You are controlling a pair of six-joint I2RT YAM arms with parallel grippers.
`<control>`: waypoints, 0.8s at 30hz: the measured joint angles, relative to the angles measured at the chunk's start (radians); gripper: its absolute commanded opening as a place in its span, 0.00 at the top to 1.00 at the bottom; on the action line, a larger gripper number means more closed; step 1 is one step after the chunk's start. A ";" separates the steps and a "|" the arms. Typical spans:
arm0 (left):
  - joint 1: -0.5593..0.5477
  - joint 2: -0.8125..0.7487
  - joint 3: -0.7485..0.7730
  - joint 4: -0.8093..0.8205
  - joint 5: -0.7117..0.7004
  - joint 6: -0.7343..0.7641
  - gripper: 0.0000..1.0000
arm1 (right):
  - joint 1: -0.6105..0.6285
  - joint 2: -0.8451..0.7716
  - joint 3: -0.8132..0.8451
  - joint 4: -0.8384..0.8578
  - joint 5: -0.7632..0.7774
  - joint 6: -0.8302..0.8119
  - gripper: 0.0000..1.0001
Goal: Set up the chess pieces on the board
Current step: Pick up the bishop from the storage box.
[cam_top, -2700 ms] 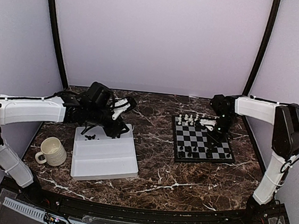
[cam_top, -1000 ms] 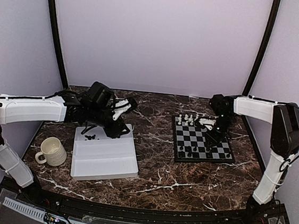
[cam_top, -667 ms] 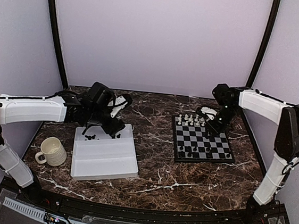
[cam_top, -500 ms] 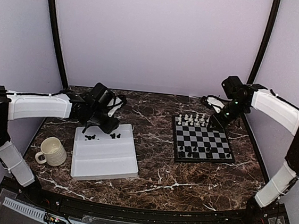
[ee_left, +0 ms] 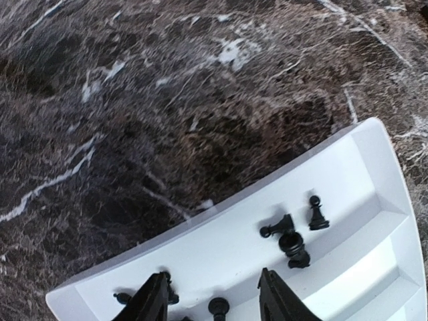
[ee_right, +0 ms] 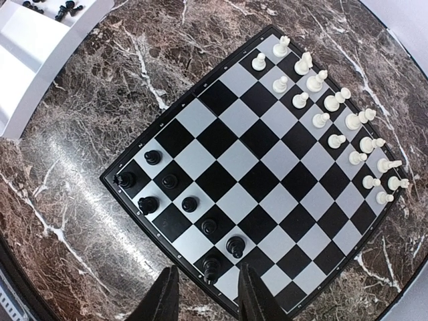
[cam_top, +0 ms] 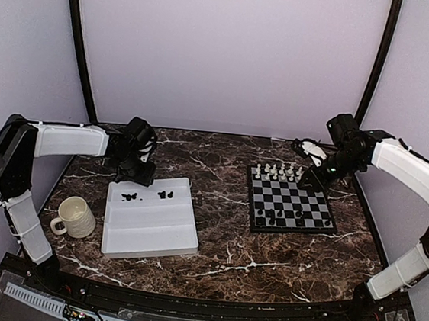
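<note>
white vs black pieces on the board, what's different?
White pieces fill two full rows along their edge; black pieces show only nine, with gaps. The white side looks complete; the black side does not, since loose black pieces lie in the white tray, some tipped over. Shared: both sets sit on the board, at opposite edges.

Soft, even light from overhead in the top view: no hard shadows, the lilac walls flat and bright. The tray (cam_top: 149, 230) glows near white, its steps barely readable. On the left wrist view the table (ee_left: 167, 100) goes soft and smeared toward the top, while the pieces (ee_left: 318, 215) are crisp with faint shadows. The right wrist view is sharp, with a pale sheen on the table (ee_right: 267, 167) and straight edges bending near the corners.
</note>
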 measured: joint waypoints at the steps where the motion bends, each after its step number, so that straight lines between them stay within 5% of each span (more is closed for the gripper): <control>1: 0.003 0.001 0.002 -0.019 -0.011 -0.014 0.50 | 0.000 0.000 -0.001 0.002 -0.004 -0.001 0.68; 12: 0.118 0.000 -0.043 -0.192 -0.035 -0.150 0.51 | 0.000 -0.007 -0.030 0.011 -0.034 -0.013 0.68; 24: 0.121 0.039 -0.092 -0.153 0.053 -0.369 0.60 | 0.000 -0.010 -0.062 0.039 -0.069 -0.020 0.68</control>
